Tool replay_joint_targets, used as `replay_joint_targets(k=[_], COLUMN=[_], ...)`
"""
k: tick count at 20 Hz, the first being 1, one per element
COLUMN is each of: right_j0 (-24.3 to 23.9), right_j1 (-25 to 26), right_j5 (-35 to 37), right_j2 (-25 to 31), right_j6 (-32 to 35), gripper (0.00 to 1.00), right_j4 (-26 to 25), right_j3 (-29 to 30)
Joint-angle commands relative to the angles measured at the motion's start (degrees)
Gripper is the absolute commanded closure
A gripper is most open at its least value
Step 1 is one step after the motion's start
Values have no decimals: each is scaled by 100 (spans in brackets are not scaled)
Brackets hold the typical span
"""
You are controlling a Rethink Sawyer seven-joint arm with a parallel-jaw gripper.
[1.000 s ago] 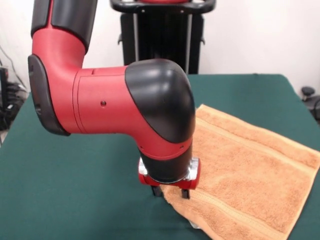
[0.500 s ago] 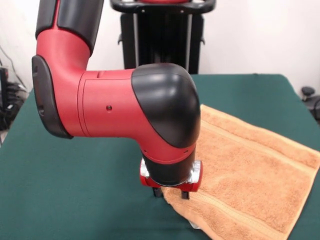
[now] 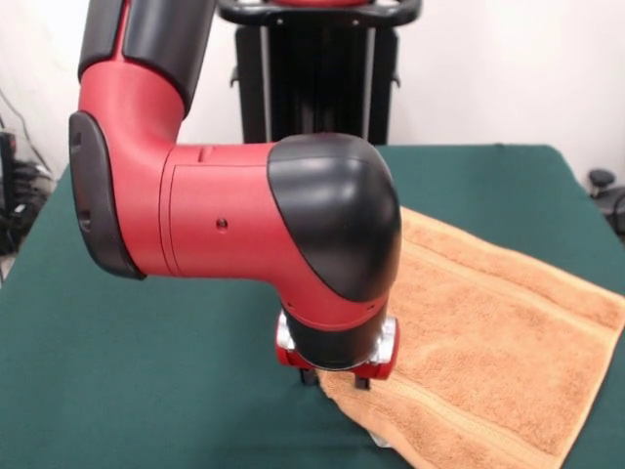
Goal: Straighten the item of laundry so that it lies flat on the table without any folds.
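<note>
The orange-tan towel (image 3: 488,332) lies spread on the right half of the dark green table (image 3: 146,391), with stripe bands along its edges. Its near right part runs out of view. A small white tag (image 3: 383,442) shows at its near left corner. My gripper (image 3: 335,379) hangs straight down under the big red and black arm (image 3: 293,244). It is low at the towel's left edge, with one finger (image 3: 308,375) over the green cloth and the other finger (image 3: 361,381) over the towel. The fingers stand apart, open. The arm hides the towel's far left corner.
The robot's black pedestal (image 3: 317,88) stands at the table's far side. The left half of the table shows bare green cloth. A dark object (image 3: 605,186) sits off the table's right edge.
The arm's elbow has shifted a little to the right and lower. The gripper has stayed at the towel's left edge, and the towel has not moved.
</note>
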Motion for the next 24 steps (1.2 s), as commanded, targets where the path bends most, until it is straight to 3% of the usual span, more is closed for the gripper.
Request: replay_joint_targets(k=[1,13,19,24], right_j0=[256,337,217,-61], right_j1=[1486,1319,1096,784], right_j5=[-1110,-516,-516,-958], right_j2=[-28,-244,-283,-225], right_j6=[382,833,1147,1314], gripper=[100,100,100,100], right_j4=[-438,-142,227,714], right_j3=[-240,-216,122,781])
